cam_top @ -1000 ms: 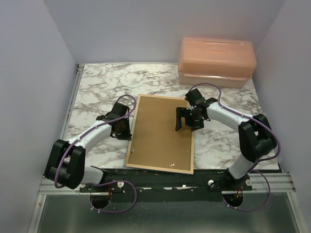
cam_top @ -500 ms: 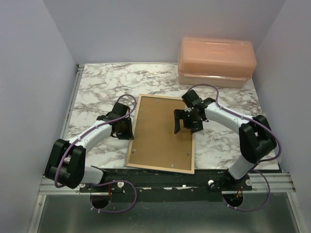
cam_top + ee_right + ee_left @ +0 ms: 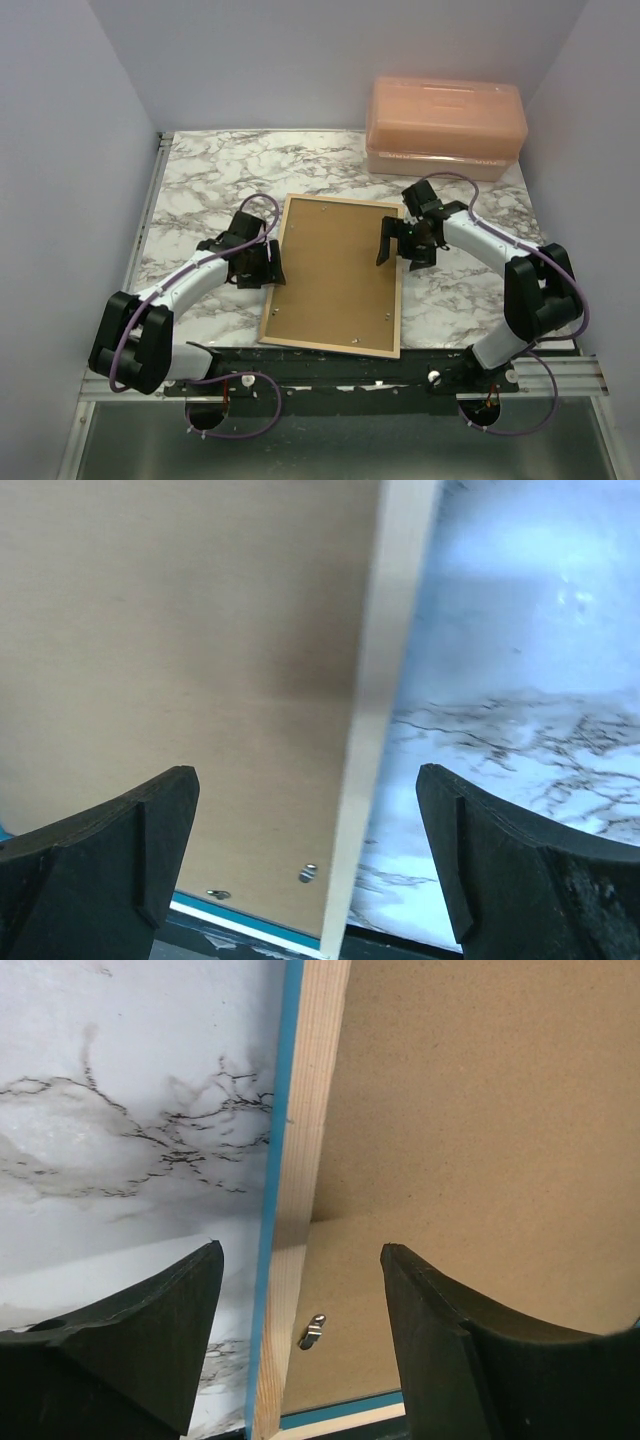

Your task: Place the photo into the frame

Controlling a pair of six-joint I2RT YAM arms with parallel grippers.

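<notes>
The marble bench (image 3: 200, 180) fills the middle of the top view, with a peach plastic box (image 3: 445, 125) at its upper right. The frame (image 3: 330, 348) lies flat at the centre, pale wood back facing up, a thin blue edge showing in the left wrist view. Brown backing board (image 3: 335, 270) fills its opening. The left gripper (image 3: 270, 265) sits at the frame's left rail, released, its fingers spread to either side of that rail. The right gripper (image 3: 400, 245) is at the upper right rail, also released with fingers wide apart. A small metal clip (image 3: 312, 1331) sits on the backing beside the rail.
</notes>
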